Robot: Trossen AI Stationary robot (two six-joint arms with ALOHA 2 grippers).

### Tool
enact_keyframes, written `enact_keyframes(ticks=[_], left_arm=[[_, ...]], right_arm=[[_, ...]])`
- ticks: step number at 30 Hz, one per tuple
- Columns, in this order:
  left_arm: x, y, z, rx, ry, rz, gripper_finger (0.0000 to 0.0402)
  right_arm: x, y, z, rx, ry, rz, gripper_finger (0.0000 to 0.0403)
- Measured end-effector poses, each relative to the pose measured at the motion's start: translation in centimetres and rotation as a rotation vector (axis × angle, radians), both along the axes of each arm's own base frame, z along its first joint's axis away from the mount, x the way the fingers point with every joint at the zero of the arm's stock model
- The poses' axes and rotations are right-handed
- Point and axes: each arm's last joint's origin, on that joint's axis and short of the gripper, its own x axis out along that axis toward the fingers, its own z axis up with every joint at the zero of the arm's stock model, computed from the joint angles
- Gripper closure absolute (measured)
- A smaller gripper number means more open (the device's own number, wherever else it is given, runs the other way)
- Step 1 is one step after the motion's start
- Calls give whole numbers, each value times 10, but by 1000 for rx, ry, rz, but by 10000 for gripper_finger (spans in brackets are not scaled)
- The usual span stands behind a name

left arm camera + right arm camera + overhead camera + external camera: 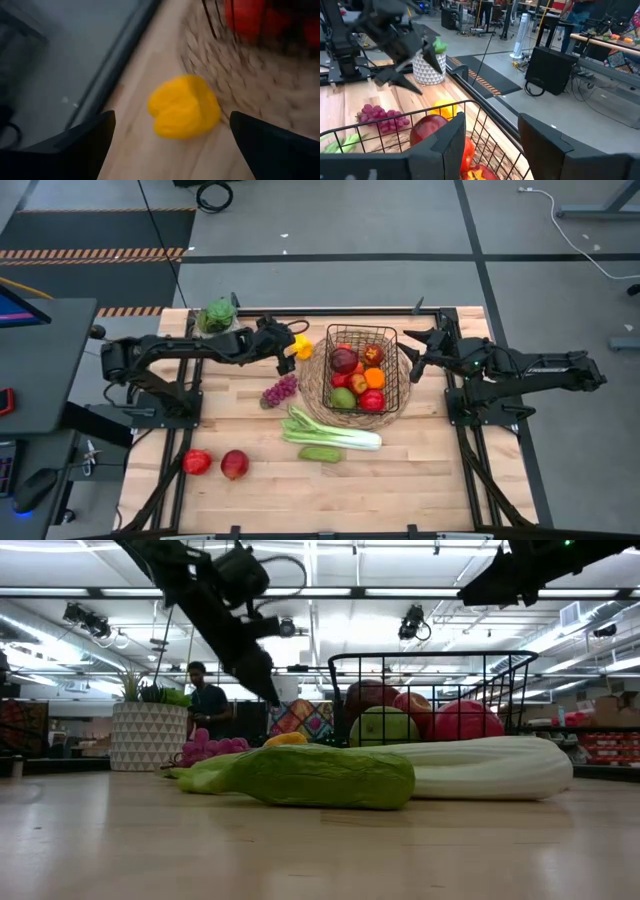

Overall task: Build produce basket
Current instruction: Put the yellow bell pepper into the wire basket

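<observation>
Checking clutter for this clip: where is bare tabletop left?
Free: the near strip in front of the cucumber and right of the two red apples; also the right side beside the woven mat. Crowded: basket, yellow pepper, grapes, leek.

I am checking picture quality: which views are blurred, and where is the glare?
Left wrist view: yellow pepper and woven mat are smeared by blur. Low view: ceiling lights glare, the cucumber looks soft. High view: evenly lit, sharp.

arms: matt black, jointed | left claw (291,346): black fingers | right claw (408,352): black
</observation>
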Motion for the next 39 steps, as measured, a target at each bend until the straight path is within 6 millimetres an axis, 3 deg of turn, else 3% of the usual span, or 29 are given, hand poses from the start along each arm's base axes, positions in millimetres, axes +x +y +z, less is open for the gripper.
enact_keyframes(ticks=[5,9,15,20,26,34,39], left_arm=[[12,-1,-23,131,255,-236,2],[26,4,-22,336,456,-345,2],[37,29,-21,447,618,-453,2],[33,42,-23,427,590,-644,2],[29,52,-22,407,550,-720,2],[12,54,-29,23,421,-778,2],[12,51,-28,-9,429,-784,2]], right_arm=[[0,0,0,-2,3,1,215],[0,0,0,-4,4,1,215],[0,0,0,-2,6,11,215],[0,1,-1,6,9,33,215],[0,1,-4,29,27,40,215],[-1,1,-7,66,42,33,215],[-1,1,-7,73,39,31,215]])
